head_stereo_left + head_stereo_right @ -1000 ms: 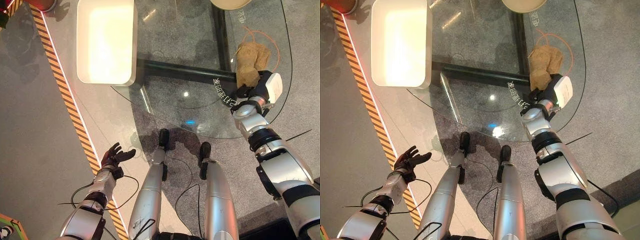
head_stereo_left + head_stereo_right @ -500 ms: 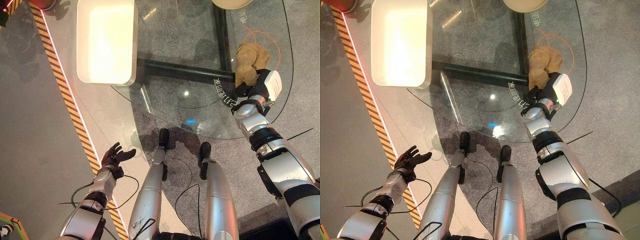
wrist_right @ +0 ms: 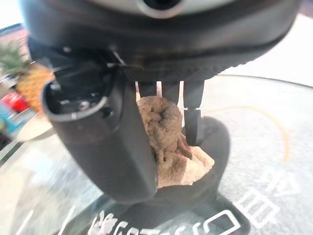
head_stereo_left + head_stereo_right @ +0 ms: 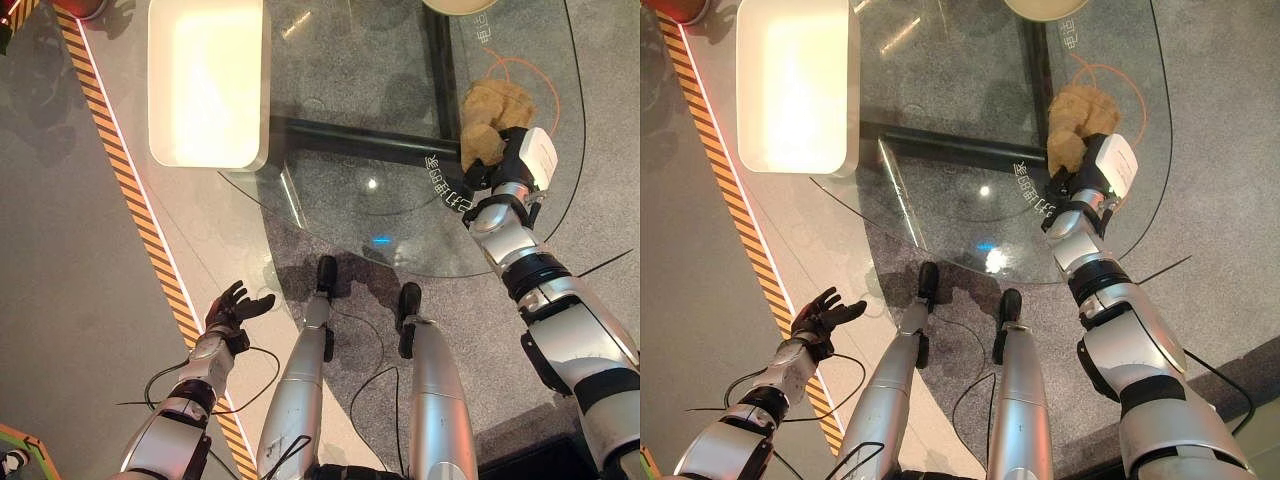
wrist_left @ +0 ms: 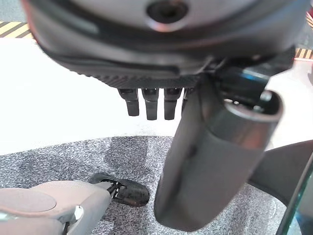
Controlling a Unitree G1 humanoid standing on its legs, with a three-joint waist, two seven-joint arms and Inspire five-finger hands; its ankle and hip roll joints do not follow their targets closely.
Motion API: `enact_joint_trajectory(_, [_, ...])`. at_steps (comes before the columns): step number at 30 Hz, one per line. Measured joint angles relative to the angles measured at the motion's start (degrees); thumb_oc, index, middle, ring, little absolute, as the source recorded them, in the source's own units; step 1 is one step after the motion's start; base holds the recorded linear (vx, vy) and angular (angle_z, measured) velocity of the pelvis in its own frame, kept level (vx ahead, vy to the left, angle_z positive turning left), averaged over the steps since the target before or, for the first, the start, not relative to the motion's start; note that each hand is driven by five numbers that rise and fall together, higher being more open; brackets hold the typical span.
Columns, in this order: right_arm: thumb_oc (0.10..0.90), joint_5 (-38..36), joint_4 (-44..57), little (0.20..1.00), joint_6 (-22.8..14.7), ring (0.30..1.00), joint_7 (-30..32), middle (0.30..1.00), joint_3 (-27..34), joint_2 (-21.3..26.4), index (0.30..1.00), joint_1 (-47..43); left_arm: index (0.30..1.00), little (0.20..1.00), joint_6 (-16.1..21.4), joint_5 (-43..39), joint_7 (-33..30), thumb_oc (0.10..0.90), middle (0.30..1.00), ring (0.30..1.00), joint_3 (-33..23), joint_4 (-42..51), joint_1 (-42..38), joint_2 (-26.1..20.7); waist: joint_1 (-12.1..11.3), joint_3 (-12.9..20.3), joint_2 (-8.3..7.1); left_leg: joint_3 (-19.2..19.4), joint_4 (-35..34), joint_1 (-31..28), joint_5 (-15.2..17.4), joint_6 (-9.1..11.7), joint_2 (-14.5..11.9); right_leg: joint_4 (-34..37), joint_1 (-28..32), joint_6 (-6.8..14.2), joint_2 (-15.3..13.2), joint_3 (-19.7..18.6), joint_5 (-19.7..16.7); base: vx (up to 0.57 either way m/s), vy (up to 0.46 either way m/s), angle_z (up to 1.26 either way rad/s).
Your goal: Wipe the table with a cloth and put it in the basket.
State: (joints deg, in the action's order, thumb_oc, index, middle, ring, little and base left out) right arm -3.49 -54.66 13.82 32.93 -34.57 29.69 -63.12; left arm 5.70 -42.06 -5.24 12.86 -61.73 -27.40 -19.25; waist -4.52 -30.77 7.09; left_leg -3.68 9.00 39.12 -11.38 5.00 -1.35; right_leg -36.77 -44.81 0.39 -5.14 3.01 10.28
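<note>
A tan cloth (image 4: 485, 112) lies bunched on the right part of the round glass table (image 4: 345, 85). My right hand (image 4: 492, 172) is on the cloth's near side. The right wrist view shows its thumb (image 3: 110, 142) and fingers (image 3: 193, 120) curled round the cloth (image 3: 168, 147), pinching it into a lump. The white rectangular basket (image 4: 262, 95) stands at the table's far left, apart from the cloth. My left hand (image 4: 232, 308) hangs low at the left over the floor, its fingers (image 5: 149, 103) relaxed and holding nothing.
A thin orange cord loop (image 4: 556, 95) lies on the glass round the cloth. A beige round dish (image 4: 460, 5) sits at the far edge. A black frame beam (image 4: 350, 140) runs under the glass. Striped yellow-black tape (image 4: 130, 190) crosses the floor at the left.
My right hand has dragged the cloth leftward and a little farther away across the glass, and the cloth has bunched up more. The left hand has stayed where it was.
</note>
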Motion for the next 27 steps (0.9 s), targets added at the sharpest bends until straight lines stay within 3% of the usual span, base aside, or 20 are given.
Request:
enact_joint_trajectory(5, [0.1, 3.5, 4.7, 0.2, -0.3, 0.3, -4.1, 0.3, -5.2, -0.6, 0.3, 0.0, 0.9, 0.9, 0.0, 0.0, 0.0, 0.8, 0.9, 0.9, 0.0, 0.0, 0.0, 0.1, -0.1, 0.0, 0.59, -0.1, 0.0, 0.0, -0.1, 0.1, 0.0, -0.2, 0.0, -0.2, 0.0, 0.2, 0.1, 0.0, 0.004, 0.01])
enact_joint_trajectory(10, [0.1, 4.7, 6.5, 0.2, -1.3, 0.3, -6.8, 0.3, -8.3, -4.8, 0.3, 0.0, 0.9, 0.9, 0.0, 0.1, 0.0, 0.8, 0.9, 0.9, 0.0, 0.1, 0.0, 0.2, -1.0, 0.1, 1.08, -0.3, 0.0, 0.0, -0.1, 0.1, 0.0, -0.5, 0.0, -0.4, -0.1, 0.5, 0.3, 0.0, 0.001, 0.01])
enact_joint_trajectory(27, [0.1, 12.5, 11.1, 0.2, -1.7, 0.3, -14.3, 0.3, -12.5, -6.4, 0.3, 0.1, 0.9, 0.9, 0.0, 0.1, 0.0, 0.8, 0.9, 0.9, 0.1, 1.1, 0.0, 0.4, -1.8, 0.1, 1.08, -1.4, -0.5, -0.2, -0.7, 0.7, 0.8, -1.8, -0.1, -0.5, -1.0, 1.2, 1.2, 0.01, 0.011, 0.04])
